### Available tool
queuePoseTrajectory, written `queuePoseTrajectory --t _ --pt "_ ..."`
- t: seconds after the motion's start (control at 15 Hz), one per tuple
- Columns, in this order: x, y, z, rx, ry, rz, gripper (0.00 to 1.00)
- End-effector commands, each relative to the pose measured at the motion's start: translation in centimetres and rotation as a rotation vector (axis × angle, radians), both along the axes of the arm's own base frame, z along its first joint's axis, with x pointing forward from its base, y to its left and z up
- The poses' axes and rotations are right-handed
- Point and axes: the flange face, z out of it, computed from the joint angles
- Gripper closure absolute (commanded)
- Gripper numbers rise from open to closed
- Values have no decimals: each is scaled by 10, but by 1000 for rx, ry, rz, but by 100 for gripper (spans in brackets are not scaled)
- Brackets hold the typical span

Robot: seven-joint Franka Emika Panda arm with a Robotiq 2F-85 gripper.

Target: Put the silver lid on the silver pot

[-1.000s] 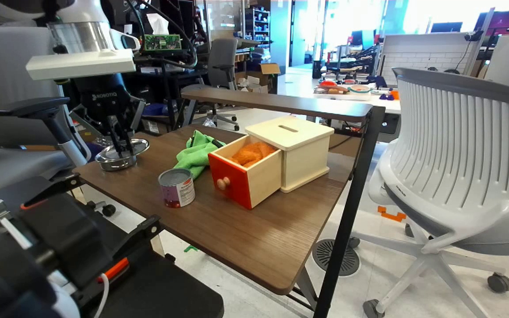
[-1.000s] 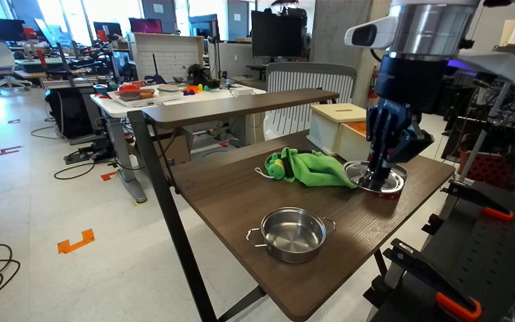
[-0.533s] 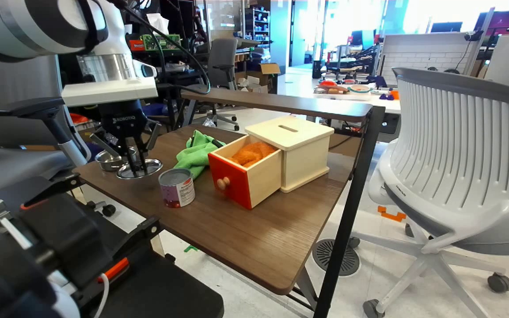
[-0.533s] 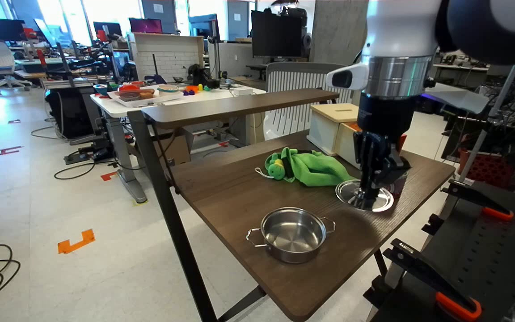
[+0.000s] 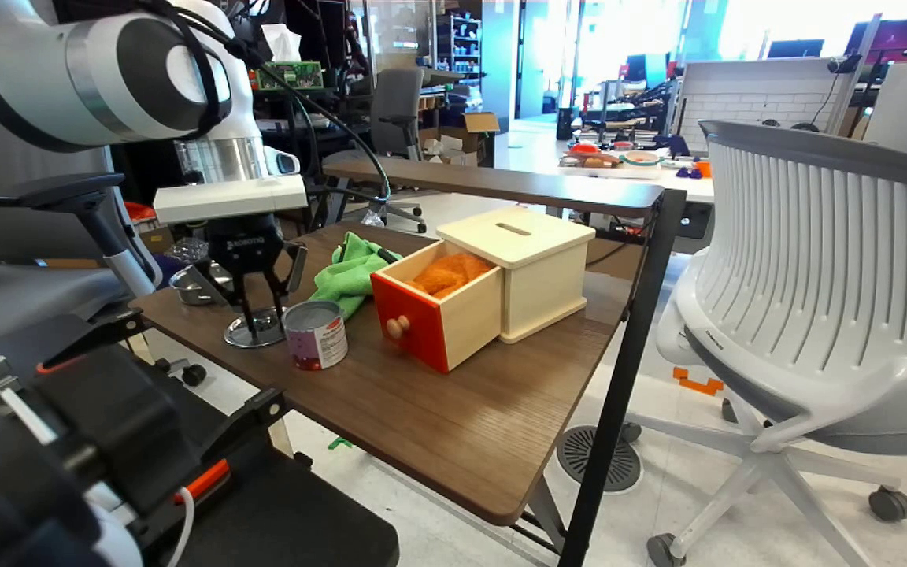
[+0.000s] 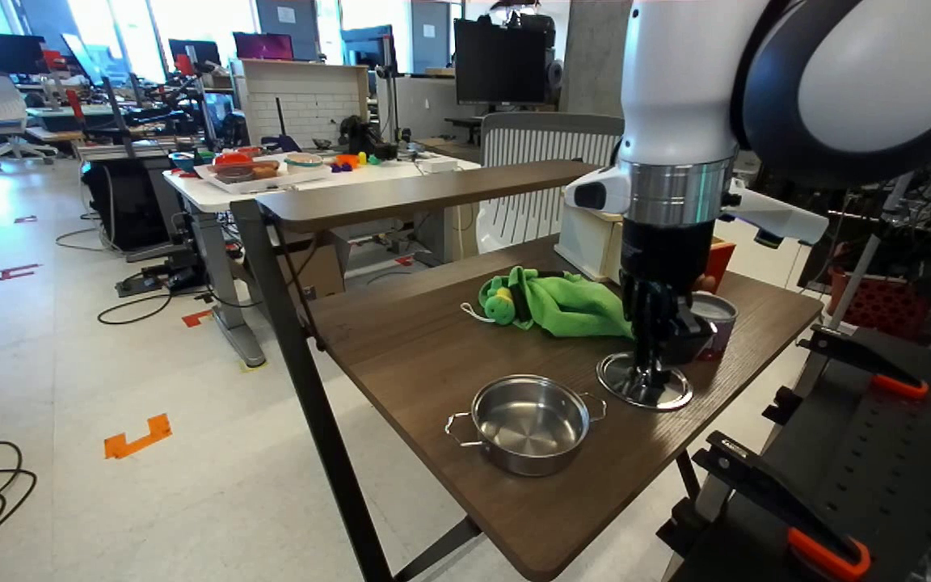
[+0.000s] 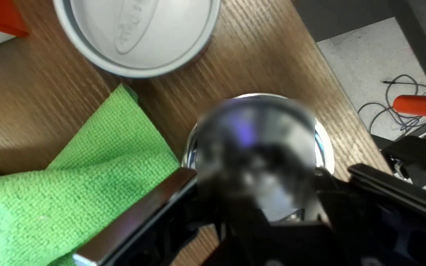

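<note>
The arm [image 5: 150, 75] is reaching in from the upper left in an exterior view, and the hand [image 5: 268, 324] is pointing straight down at the left of that frame, a little below mid-height. Its fingers are standing partway apart, a gap showing between them. It is gripping nothing that I can make out; in the wrist view a blurred patch is covering the fingertips and the middle of the lid. The lid [image 6: 625, 389] is lying about level under the hand, right of centre in an exterior view, on the desk [image 6: 401, 347] or barely above it; I cannot tell which. The pot [image 6: 532, 432] is standing upright and uncovered below the centre of that frame, its handles sticking out left and right, the lid lying near the right one.

A can [image 7: 139, 33] is filling the top of the wrist view, left of centre, close to the lid, with desk showing between them. A green cloth [image 7: 87, 195] is lying crumpled across the lower left there. In an exterior view, a wooden box [image 5: 544, 276] is standing right of centre, its red-fronted drawer [image 5: 414, 319] jutting toward the lower left and holding an orange fluffy thing [image 5: 453, 274].
</note>
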Motion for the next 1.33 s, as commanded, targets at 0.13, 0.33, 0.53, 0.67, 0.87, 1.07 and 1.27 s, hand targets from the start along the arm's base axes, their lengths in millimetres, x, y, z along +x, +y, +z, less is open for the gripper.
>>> queuePoseTrajectory --t 0.13,0.33,0.53,0.67,0.87,1.07,1.27 --pt "3 0 2 -1 -4 -1 43" --pt "4 0 3 -1 -6 -1 26" --pt "4 0 3 -1 -6 -1 26" --pt "4 0 3 -1 -6 -1 26" --pt "3 1 2 -5 -8 -4 4" --pt "6 6 4 -2 -20 10 0" --pt "9 9 2 10 -20 25 0"
